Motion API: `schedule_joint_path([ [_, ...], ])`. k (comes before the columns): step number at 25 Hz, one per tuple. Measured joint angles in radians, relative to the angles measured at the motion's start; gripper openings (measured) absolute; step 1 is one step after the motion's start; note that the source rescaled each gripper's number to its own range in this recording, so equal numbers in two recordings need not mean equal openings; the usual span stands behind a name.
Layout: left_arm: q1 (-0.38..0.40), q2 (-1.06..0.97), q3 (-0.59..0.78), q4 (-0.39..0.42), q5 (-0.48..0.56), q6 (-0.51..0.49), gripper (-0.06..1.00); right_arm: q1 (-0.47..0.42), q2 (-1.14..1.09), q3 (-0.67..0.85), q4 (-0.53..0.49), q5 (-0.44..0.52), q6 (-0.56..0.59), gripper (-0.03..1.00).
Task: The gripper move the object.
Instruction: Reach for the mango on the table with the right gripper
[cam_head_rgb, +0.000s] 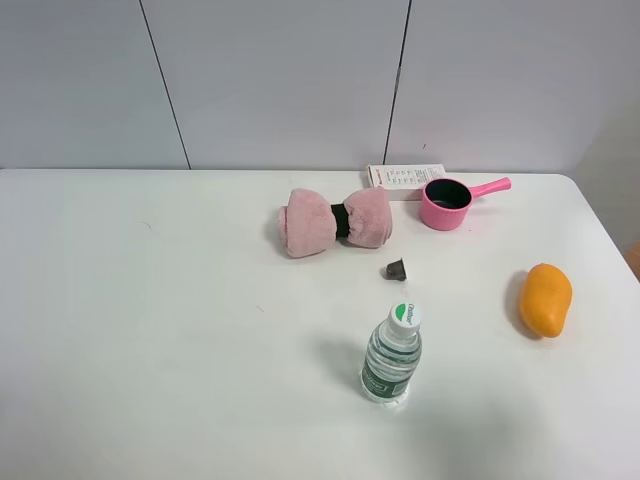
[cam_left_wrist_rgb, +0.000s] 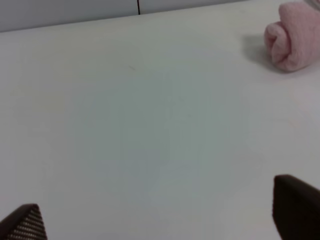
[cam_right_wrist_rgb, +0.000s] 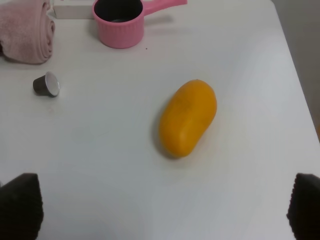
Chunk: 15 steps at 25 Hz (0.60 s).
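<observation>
Under my right wrist: right gripper (cam_right_wrist_rgb: 162, 210), jaws spread wide, nothing between them. Just ahead, the mango (cam_right_wrist_rgb: 188, 118) lies on its side on the table (cam_right_wrist_rgb: 100, 150), close to the table's right edge, untouched and apart from my fingertips. Beyond it a small capsule (cam_right_wrist_rgb: 47, 84), then the pot (cam_right_wrist_rgb: 119, 22) and towel (cam_right_wrist_rgb: 27, 30). My left gripper (cam_left_wrist_rgb: 159, 217) is also spread, over bare table, empty. Judgement: nothing done yet; approach, grasp, lift and placing all remain.

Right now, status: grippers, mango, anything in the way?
Left gripper open, nothing held. Right gripper open, short of the mango, not touching. Nothing in between; capsule and pink pot off aside.
</observation>
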Motion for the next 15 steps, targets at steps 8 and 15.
schedule_joint_path([
  [8,0.000,0.000,0.000,0.000,0.000,0.000,1.00,0.000,0.000,0.000,0.000,0.000,0.000,1.00],
  [15,0.000,0.000,0.000,0.000,0.000,0.000,1.00,0.000,0.000,0.000,0.004,0.000,0.001,1.00],
])
